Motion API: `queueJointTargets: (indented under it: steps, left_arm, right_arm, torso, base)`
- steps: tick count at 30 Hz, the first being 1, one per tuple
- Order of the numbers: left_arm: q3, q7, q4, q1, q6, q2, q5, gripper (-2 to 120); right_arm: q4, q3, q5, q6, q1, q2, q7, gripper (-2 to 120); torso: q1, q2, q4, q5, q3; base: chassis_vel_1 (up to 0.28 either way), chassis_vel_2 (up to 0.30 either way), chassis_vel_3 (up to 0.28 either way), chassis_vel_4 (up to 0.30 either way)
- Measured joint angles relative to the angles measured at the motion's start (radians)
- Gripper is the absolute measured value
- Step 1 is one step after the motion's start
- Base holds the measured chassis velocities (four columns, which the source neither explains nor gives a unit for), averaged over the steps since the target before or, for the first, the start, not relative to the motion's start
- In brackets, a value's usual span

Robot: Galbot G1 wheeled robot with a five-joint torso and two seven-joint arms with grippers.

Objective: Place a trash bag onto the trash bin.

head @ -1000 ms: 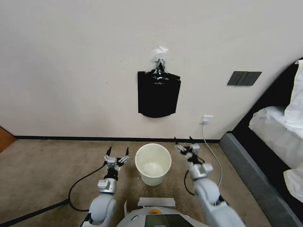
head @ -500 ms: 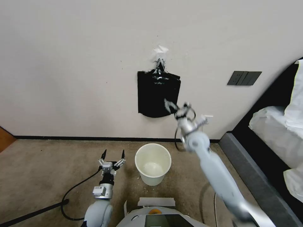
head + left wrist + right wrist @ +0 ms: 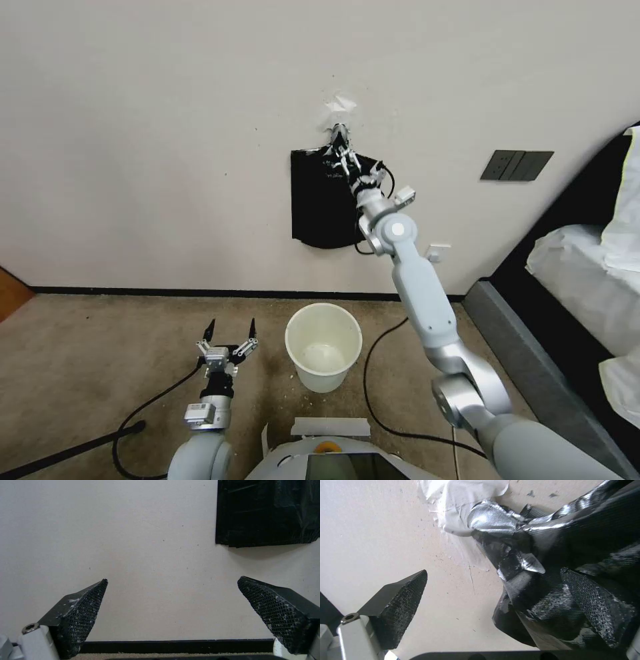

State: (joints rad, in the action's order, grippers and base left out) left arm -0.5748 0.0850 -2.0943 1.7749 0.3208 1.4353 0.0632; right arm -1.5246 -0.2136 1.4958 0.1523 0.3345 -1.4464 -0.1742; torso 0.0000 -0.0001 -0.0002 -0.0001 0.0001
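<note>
The trash bin (image 3: 322, 381) is a cream-white bucket standing open on the carpet near the wall. The trash bags are in view. A flat bundle of black bags (image 3: 323, 207) hangs on the wall above the bin, gathered at a patch of white tape. My right gripper (image 3: 348, 160) is raised to the bundle's gathered top just under the tape and is open. In the right wrist view its fingers straddle the crinkled neck (image 3: 520, 580) without closing. My left gripper (image 3: 233, 327) hovers open, low to the left of the bin, facing the wall (image 3: 160, 542).
A bed (image 3: 587, 280) with white bedding and a grey base fills the right side. A dark wall switch (image 3: 517, 165) and a white socket (image 3: 437, 253) sit right of the bundle. Black cables (image 3: 373, 400) trail on the carpet. A white strip (image 3: 331, 427) lies before the bin.
My right arm has swung up from beside the bin to the top of the hanging bundle. The left gripper has drawn back slightly toward me. The bin has not moved.
</note>
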Motion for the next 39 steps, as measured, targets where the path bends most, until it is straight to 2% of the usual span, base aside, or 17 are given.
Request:
queueJointTargets:
  steps: [11,15,19,21,22,24,25,28,29,31,33,37,38,39]
  left_arm:
    - [0.002,0.002,-0.002,0.000,0.000,0.000,0.003,100]
    - [0.004,0.002,-0.002,-0.001,0.000,-0.002,0.004,100]
    - [0.004,0.002,-0.002,-0.001,0.000,-0.004,0.004,100]
    - [0.005,0.003,-0.001,0.000,0.000,-0.004,0.005,100]
    - [0.005,0.003,-0.001,0.000,0.000,-0.004,0.005,100]
    - [0.006,0.003,-0.001,0.001,0.001,-0.004,0.005,100]
    - [0.006,0.003,-0.001,0.001,0.001,-0.004,0.005,100]
    - [0.006,0.003,-0.001,0.004,0.002,-0.003,0.005,100]
    - [0.006,0.003,-0.001,0.004,0.002,-0.003,0.005,100]
    - [0.006,0.004,0.000,0.003,0.002,-0.004,0.005,100]
    - [0.006,0.004,0.001,0.003,0.002,-0.004,0.005,100]
    - [0.008,0.004,0.004,0.002,0.002,-0.005,0.005,100]
    - [0.008,0.004,0.004,0.002,0.002,-0.005,0.005,100]
    - [0.008,0.004,0.004,0.002,0.002,-0.006,0.005,100]
  right_arm:
    - [0.055,-0.007,-0.038,0.002,-0.028,-0.022,0.037,100]
    - [0.059,-0.011,-0.040,0.002,-0.037,-0.026,0.048,98]
    - [0.064,-0.013,-0.042,0.002,-0.042,-0.030,0.059,91]
    - [0.068,-0.016,-0.045,0.003,-0.043,-0.035,0.064,82]
    - [0.068,-0.016,-0.045,0.003,-0.043,-0.035,0.064,82]
    - [0.076,-0.020,-0.049,0.004,-0.041,-0.037,0.068,70]
    - [0.076,-0.020,-0.049,0.004,-0.041,-0.037,0.068,70]
    - [0.078,-0.025,-0.051,0.004,-0.030,-0.034,0.074,55]
    - [0.078,-0.025,-0.051,0.004,-0.030,-0.034,0.074,55]
    - [0.077,-0.026,-0.053,0.004,-0.025,-0.032,0.078,44]
    - [0.077,-0.026,-0.054,0.004,-0.024,-0.032,0.079,41]
    - [0.094,-0.027,-0.064,0.004,-0.028,-0.033,0.089,22]
    - [0.094,-0.027,-0.064,0.004,-0.028,-0.033,0.089,22]
    - [0.100,-0.028,-0.067,0.004,-0.031,-0.035,0.091,17]
  torso:
    - [0.000,0.000,0.0002,0.0001,0.000]
    - [0.000,0.000,0.0002,0.0001,0.000]
    - [0.000,0.000,0.0001,0.0001,0.000]
    - [0.000,0.000,0.0002,0.0000,0.000]
    - [0.000,0.000,0.0002,0.0000,0.000]
    - [0.000,0.000,0.0003,0.0000,0.000]
    - [0.000,0.000,0.0003,0.0000,0.000]
    - [0.000,0.000,0.0002,0.0001,0.000]
    - [0.000,0.000,0.0002,0.0001,0.000]
    - [0.000,0.000,0.0002,0.0001,0.000]
    - [0.000,0.000,0.0002,0.0001,0.000]
    - [0.000,0.000,0.0002,0.0001,0.000]
    - [0.000,0.000,0.0002,0.0001,0.000]
    - [0.000,0.000,0.0002,0.0001,0.000]
  base:
    - [0.000,0.000,0.000,0.000]
    - [0.000,0.000,0.000,0.000]
    - [0.000,0.000,0.000,0.000]
    - [0.000,0.000,0.000,0.000]
    - [0.000,0.000,0.000,0.000]
    - [0.000,0.000,0.000,0.000]
    - [0.000,0.000,0.000,0.000]
    - [0.000,0.000,0.000,0.000]
    - [0.000,0.000,0.000,0.000]
    - [0.000,0.000,0.000,0.000]
    - [0.000,0.000,0.000,0.000]
    - [0.000,0.000,0.000,0.000]
    - [0.000,0.000,0.000,0.000]
    - [0.000,0.000,0.000,0.000]
